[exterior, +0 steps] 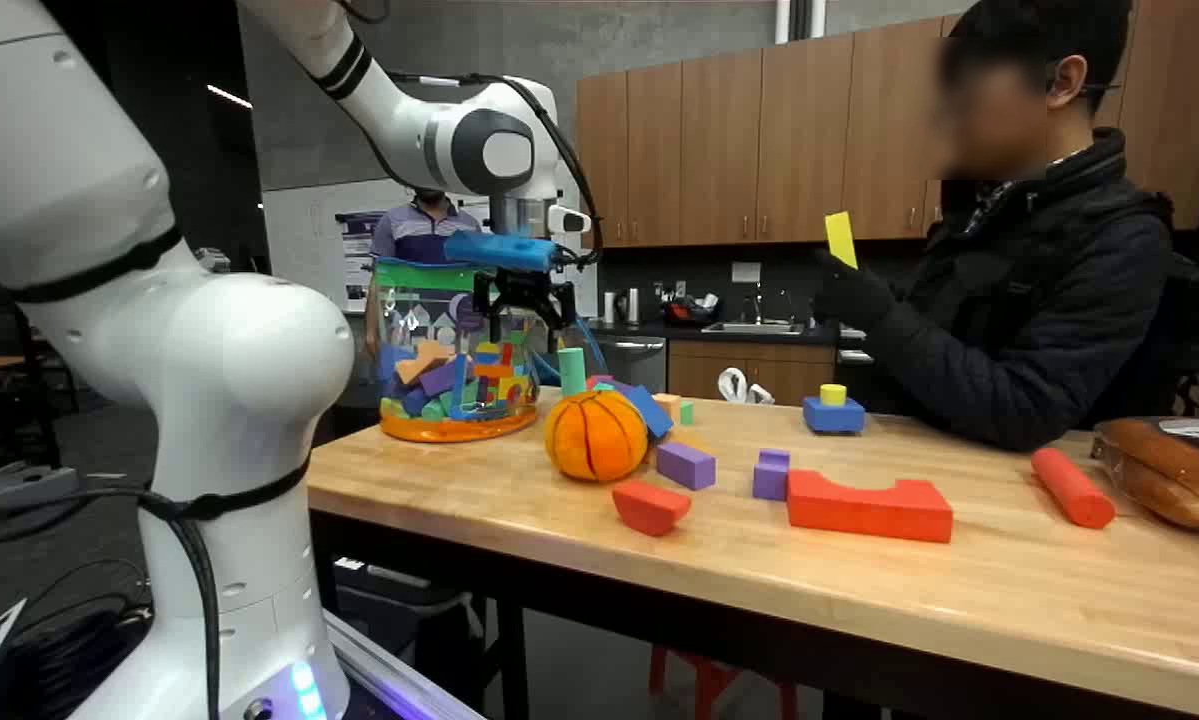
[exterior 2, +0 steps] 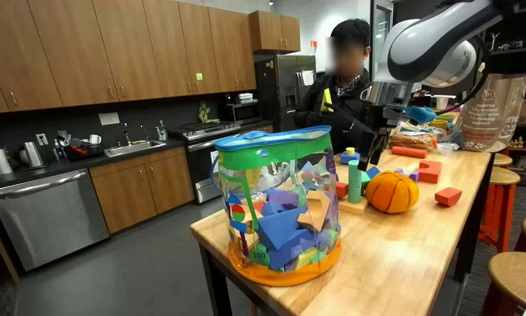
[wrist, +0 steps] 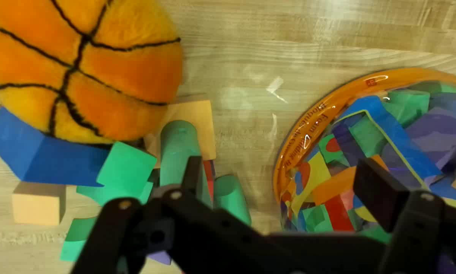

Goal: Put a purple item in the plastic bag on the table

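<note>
The clear plastic bag (exterior: 429,429) with an orange base and a green-and-blue top stands on the table (exterior: 519,505), filled with many-coloured blocks. It also shows in an exterior view (exterior 2: 273,154) and in the wrist view (wrist: 294,142). A purple block (exterior: 686,466) lies beside the orange ball (exterior: 597,436). Another purple block (exterior: 771,476) sits against a red arch block; purple shows there too in an exterior view (exterior 2: 414,176). My gripper (exterior: 526,330) is open and empty, between the bag and the ball. In the wrist view its fingers (wrist: 283,173) are wide apart above table and bag.
An upright green cylinder (exterior 2: 354,182) stands near the bag. A blue block (exterior: 649,411), a red block (exterior: 651,507) and the red arch (exterior: 869,508) lie around the ball. A person (exterior: 1019,270) at the table holds a yellow block. Bread (exterior: 1169,465) lies at the far end.
</note>
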